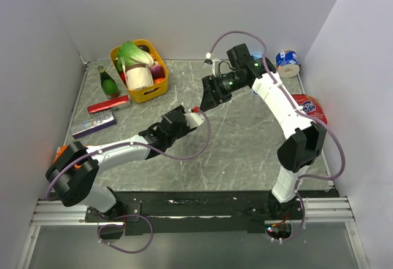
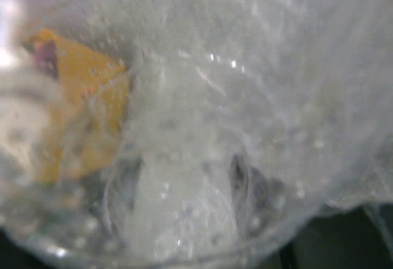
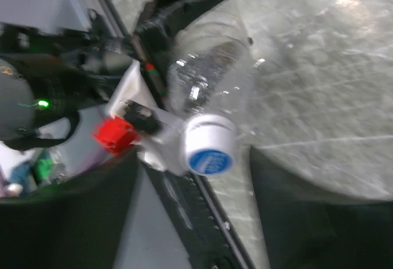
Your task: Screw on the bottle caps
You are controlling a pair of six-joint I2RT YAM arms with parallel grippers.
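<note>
While my left gripper [image 1: 193, 116] pinches the clear bottle [image 3: 212, 78] around its body, out over the middle of the table [image 1: 245, 146], the neck points straight at my right gripper [image 1: 207, 101], and that's where the action is. A white cap [image 3: 210, 152] with its blue mark sits on that neck, square to it as far as I can judge, no tilt showing. My right fingers stand spread on either side of the cap, close by but not touching it in the wrist view, so nothing is being turned at this instant. From the left wrist I get only a blur of see-through plastic filling the lens, which tells me the bottle is right up against that hand and little else. So, the score: one cap is on one bottle. Whether it's threaded down tight or merely started, I can't tell; no gap shows under the cap, but the picture is soft. My call is that it may want another pinch and twist before I trust it. As for other clear bottles or loose caps, I can't pick any out from overhead.
</note>
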